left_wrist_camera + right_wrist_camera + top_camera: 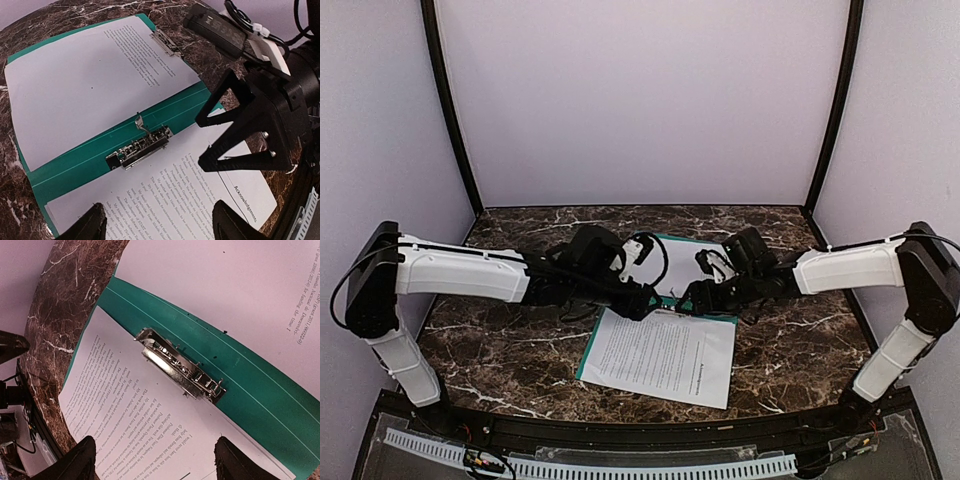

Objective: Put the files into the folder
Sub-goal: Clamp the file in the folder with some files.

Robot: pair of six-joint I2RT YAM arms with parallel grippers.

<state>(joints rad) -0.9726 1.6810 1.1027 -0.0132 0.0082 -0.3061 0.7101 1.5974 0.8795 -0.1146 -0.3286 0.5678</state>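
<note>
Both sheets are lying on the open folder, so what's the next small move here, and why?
Probably lower the left tool onto the lever of the clip, which seems to stand up, and press it flat. The near sheet has its top edge at that clip on the open folder, and the left tool, like the right, is open and holds nothing.
</note>
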